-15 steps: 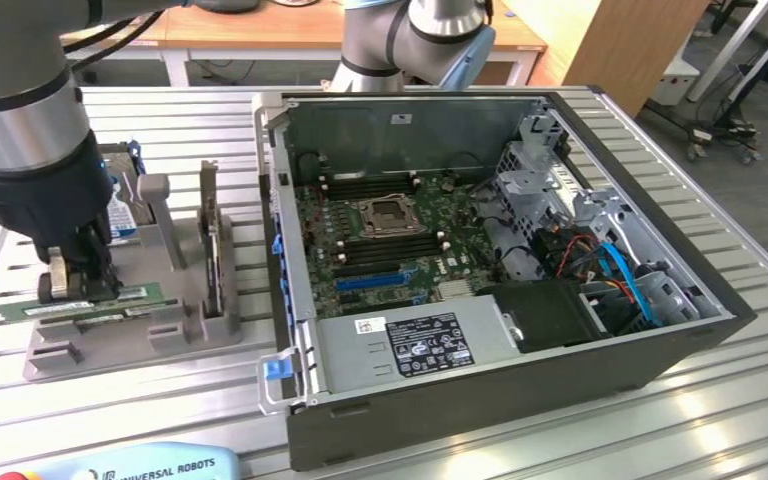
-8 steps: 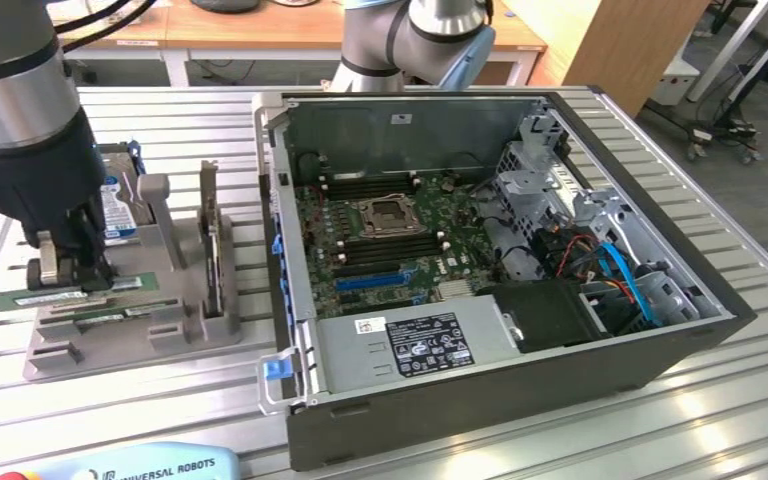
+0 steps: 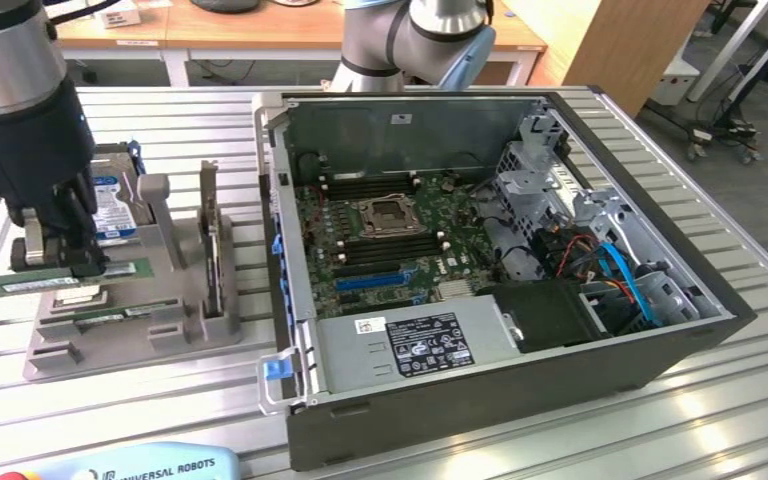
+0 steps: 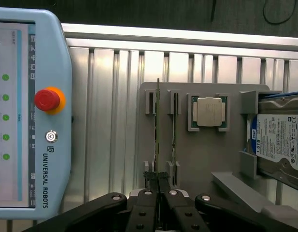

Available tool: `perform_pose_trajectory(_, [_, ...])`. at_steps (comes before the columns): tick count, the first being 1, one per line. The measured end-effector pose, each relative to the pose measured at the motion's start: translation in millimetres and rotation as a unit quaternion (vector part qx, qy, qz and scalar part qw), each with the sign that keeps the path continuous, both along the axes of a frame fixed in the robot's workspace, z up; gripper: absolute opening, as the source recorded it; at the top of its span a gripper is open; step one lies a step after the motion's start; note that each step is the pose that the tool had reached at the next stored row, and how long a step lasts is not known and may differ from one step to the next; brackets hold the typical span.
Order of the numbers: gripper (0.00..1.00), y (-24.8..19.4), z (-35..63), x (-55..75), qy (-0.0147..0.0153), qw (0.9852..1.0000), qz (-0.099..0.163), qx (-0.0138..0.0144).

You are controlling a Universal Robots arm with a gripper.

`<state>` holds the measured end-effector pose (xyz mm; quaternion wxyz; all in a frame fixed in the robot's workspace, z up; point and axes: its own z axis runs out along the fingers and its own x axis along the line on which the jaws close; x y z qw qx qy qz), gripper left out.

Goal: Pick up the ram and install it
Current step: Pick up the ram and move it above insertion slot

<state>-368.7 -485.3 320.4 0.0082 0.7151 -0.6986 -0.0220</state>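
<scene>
Because the pincer (image 4: 158,177) is closed flat-to-flat on the ram (image 4: 158,121), you hold it upright just above the holder (image 4: 206,164).

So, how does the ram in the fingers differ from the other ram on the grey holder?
The held ram is clamped between the fingers of the gripper; the other ram is untouched. The held ram hangs raised above the grey holder; the other ram sits down in its slot. Both are long, thin green boards standing on edge, parallel to each other.
</scene>
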Motion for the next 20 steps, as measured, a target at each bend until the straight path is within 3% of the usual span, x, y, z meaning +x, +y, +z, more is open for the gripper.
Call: perform_pose_trajectory(20, [0.12,0.0,49.3,0.0,0.0000,1.0000,0.000,0.0000])
